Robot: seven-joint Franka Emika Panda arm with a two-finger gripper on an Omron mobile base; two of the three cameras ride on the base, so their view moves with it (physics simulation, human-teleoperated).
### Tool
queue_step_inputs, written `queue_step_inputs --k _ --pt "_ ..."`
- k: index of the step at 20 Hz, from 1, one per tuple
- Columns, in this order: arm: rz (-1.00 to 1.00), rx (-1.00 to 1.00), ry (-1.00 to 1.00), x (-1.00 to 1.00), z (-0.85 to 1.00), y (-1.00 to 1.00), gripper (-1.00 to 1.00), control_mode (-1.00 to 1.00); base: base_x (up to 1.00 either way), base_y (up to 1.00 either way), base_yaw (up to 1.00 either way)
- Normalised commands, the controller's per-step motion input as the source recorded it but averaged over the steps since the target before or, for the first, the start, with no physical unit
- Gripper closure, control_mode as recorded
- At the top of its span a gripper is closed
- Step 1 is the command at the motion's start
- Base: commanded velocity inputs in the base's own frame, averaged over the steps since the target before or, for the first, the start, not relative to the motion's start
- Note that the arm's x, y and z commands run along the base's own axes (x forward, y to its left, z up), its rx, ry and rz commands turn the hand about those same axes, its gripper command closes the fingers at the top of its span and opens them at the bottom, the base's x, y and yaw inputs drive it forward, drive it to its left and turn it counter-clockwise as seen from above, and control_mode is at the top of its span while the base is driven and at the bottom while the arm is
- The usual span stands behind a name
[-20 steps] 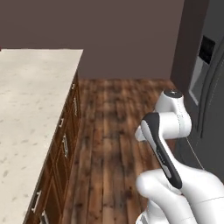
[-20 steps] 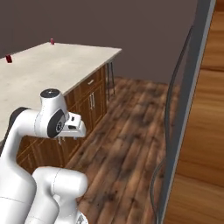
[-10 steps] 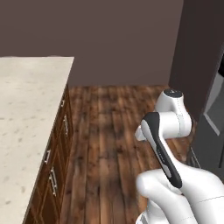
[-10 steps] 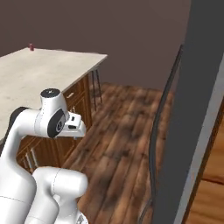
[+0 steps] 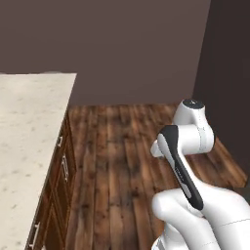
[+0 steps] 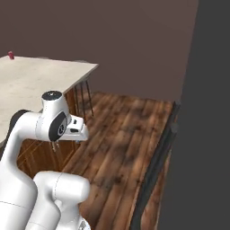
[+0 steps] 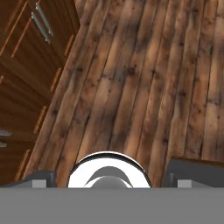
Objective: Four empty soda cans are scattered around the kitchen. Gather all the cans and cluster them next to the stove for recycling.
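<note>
Presently, one soda can point(image 6: 11, 55) is seen in the right base view: a small red cylinder standing upright at the far left corner of the pale stone countertop point(image 6: 40, 78). It is too small for any detail of its ends or state to be made out. No other can and no stove is found in these pictures.

The arm is folded close to the base, well apart from the can, with wooden floor point(image 5: 122, 161) between the cabinet fronts point(image 7: 26, 57) and the dark wall of appliances point(image 6: 202, 134). In the hand view the gripper point(image 7: 109, 175) is pointed down at the floorboards; its two tips are spread to their widest, with nothing between them.

Handling, as judged: an empty can is expected to be very light and thin-walled, so it may be tipped or pushed along the counter by a glancing finger, and dented if squeezed hard. The painted side is likely smooth and somewhat slippery. The best hold is judged to be across the round body at about mid-height, jaws square to the axis, the can kept upright; the rims at either end are stiffer but give less surface to the pads. Once held, its weight should give no trouble.

The base is judged to need driving nearer the counter's far corner before any reach is tried.
</note>
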Motion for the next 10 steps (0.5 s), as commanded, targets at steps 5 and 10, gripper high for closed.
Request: queue_step_inputs --k 5,10 --pt "0.00 0.00 0.00 0.00 0.00 0.00 -1.00 1.00 1.00 0.00 -0.07" --pt "0.00 0.00 0.00 0.00 0.00 0.00 -1.00 1.00 1.00 -0.11 -0.06"
